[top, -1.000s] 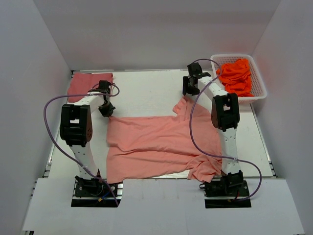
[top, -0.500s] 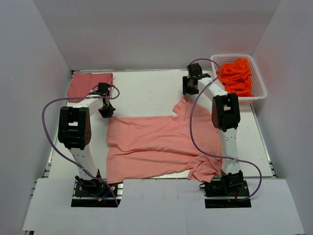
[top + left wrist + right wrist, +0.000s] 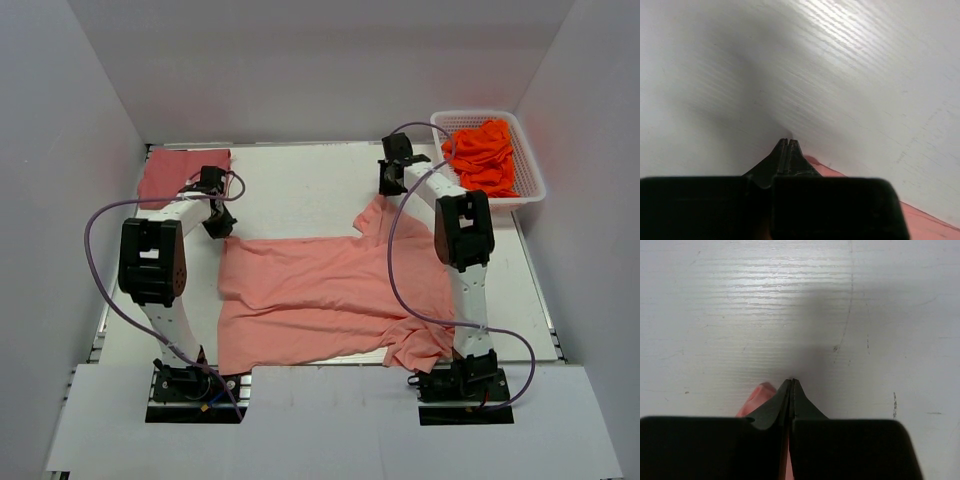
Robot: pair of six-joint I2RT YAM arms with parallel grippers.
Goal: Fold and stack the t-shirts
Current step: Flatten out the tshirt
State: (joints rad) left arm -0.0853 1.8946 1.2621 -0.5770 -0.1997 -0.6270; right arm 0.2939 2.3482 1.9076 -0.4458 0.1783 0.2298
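The left gripper (image 3: 787, 143), fingers shut tight, sits at the pink t-shirt's (image 3: 320, 290) 10 o'clock corner, and the right gripper (image 3: 791, 381), also shut tight, at its 1 o'clock tip.

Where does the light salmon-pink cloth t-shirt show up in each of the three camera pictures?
Top external: the light salmon-pink cloth t-shirt lies spread mid-table between the arms.
Left wrist: only its pink edge at lower right, beside the shut left end effector.
Right wrist: a small pink tip just left of the shut right end effector.
Shared landmark: the white table.
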